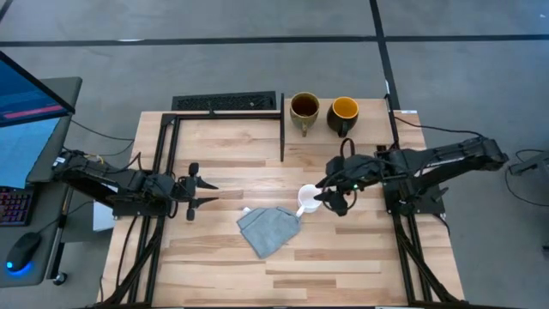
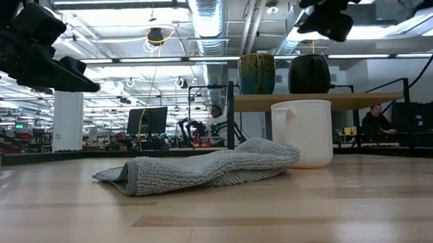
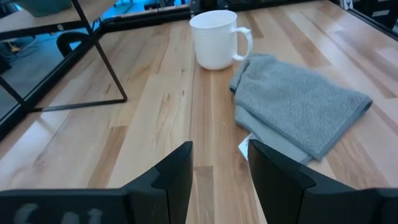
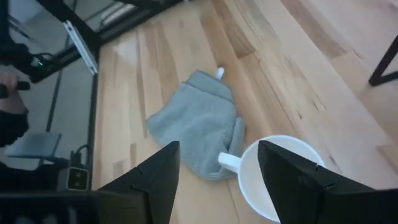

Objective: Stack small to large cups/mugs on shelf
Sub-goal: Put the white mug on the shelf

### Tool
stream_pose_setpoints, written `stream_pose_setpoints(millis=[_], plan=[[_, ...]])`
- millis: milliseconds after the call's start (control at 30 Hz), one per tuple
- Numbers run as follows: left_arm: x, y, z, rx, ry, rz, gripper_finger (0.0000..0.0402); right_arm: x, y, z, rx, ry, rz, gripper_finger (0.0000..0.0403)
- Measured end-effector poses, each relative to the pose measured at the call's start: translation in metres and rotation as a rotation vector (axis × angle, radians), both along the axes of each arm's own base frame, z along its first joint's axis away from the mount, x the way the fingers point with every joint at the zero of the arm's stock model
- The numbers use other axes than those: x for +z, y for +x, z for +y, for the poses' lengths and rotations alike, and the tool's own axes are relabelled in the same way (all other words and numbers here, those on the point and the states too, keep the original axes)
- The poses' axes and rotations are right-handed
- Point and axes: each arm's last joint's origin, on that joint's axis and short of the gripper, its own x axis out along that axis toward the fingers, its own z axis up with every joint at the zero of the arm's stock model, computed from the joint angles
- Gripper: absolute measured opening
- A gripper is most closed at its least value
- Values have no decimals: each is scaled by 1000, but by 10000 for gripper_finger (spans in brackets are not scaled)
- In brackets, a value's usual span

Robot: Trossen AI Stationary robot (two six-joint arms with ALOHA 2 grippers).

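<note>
Robotics lab, exposed ducts (image 2: pixel 206 21), workstations (image 2: pixel 148 124)

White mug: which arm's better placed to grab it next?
Right. The right pincer hangs open directly over the white mug beside the grey cloth. The left pincer, also open, sits farther off across the table.

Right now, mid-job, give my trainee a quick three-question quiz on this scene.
1. True or false: the white mug already stands on the shelf.
2. Which gripper hovers over the white mug? A) left gripper B) right gripper
3. Fill in: the white mug's handle points toward the grey-blue ____.

Key: 1. False; it stands on the tabletop, while the olive-tan mug and the dark mug are on the shelf. 2. B, with its fingers open. 3. cloth.
</note>
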Motion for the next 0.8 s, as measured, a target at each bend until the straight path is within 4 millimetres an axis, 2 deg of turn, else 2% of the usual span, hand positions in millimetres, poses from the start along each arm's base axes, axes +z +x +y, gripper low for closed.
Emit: stream_pose_setpoints(millis=[233,467,800], plan=[[0,0,0,4,-12,-1,146,-19,11,-7,-30,-24,118,240],[0,0,0,5,-13,-1,146,-37,12,-22,-133,3,289,240],[0,0,0,6,-14,-3,146,-57,20,-46,-254,76,413,240]])
